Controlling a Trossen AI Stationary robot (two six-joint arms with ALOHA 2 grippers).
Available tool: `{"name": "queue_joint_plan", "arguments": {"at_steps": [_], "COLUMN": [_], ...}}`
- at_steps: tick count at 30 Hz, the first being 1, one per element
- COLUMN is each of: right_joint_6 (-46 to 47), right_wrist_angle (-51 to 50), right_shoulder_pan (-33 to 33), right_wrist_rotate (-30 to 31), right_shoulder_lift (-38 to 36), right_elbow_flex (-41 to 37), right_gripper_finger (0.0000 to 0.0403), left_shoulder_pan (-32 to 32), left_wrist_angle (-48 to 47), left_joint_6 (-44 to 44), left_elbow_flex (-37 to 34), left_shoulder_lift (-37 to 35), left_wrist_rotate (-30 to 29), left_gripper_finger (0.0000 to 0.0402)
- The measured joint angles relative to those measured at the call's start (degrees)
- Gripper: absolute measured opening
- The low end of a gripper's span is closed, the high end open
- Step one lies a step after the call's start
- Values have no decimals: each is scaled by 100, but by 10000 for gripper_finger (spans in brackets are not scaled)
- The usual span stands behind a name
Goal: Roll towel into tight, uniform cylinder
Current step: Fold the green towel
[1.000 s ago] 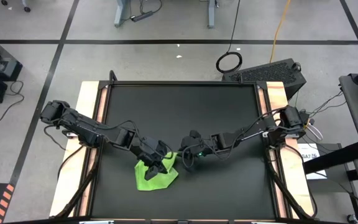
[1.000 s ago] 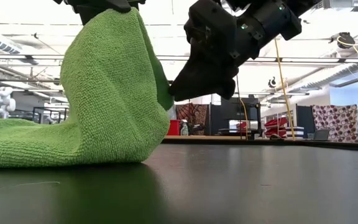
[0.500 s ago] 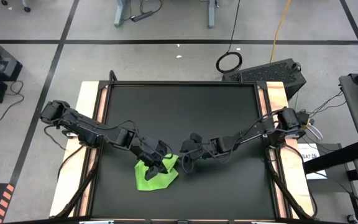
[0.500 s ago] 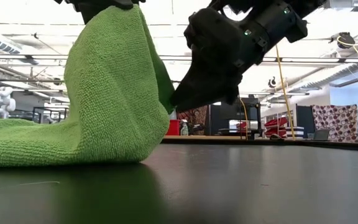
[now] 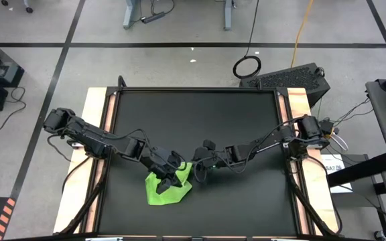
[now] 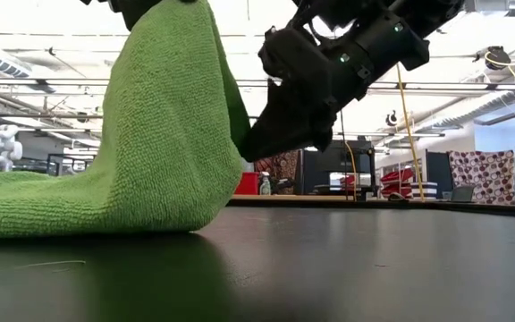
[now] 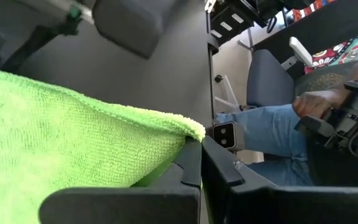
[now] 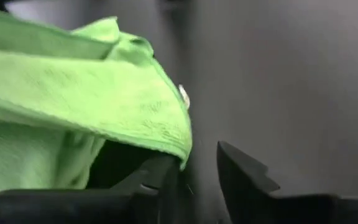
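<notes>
Near the front of the black tabletop [image 5: 200, 117], whose far half lies bare, the left gripper [image 5: 175, 175] is clamped on the lime-green towel [image 5: 166, 187], lifting its edge, while the right gripper [image 5: 198, 173], fingers slightly apart, meets that raised edge.

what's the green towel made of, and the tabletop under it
The towel: a soft looped or napped fabric, probably microfibre; its surface shows a fine nubby weave and it drapes limply. The tabletop: a smooth black sheet with a slight sheen, since it faintly mirrors the bright room behind; whether plastic, rubber or coated board cannot be told.
</notes>
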Motion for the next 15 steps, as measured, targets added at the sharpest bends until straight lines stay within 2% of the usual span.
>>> {"name": "queue_joint_plan", "arguments": {"at_steps": [3,5,10,15], "right_joint_6": [-190,-264,-224,-215], "right_wrist_angle": [-82,-105,-603,-1515], "right_shoulder_pan": [-58,-77,-69,-55], "right_wrist_rotate": [-201,-331,-381,-517], "right_shoulder_lift": [7,7,-144,-569], "right_elbow_flex": [-2,-2,-2,-2], "right_gripper_finger": [30,9,1,1], "left_shoulder_pan": [16,22,22,27], "left_wrist_angle": [-12,-27,-52,-398], "left_joint_6": [1,1,153,235], "left_elbow_flex": [0,0,0,0], "left_shoulder_lift": [0,2,2,2], "left_wrist_rotate": [-4,-26,-311,-371], "left_gripper_finger": [4,14,70,139]}}
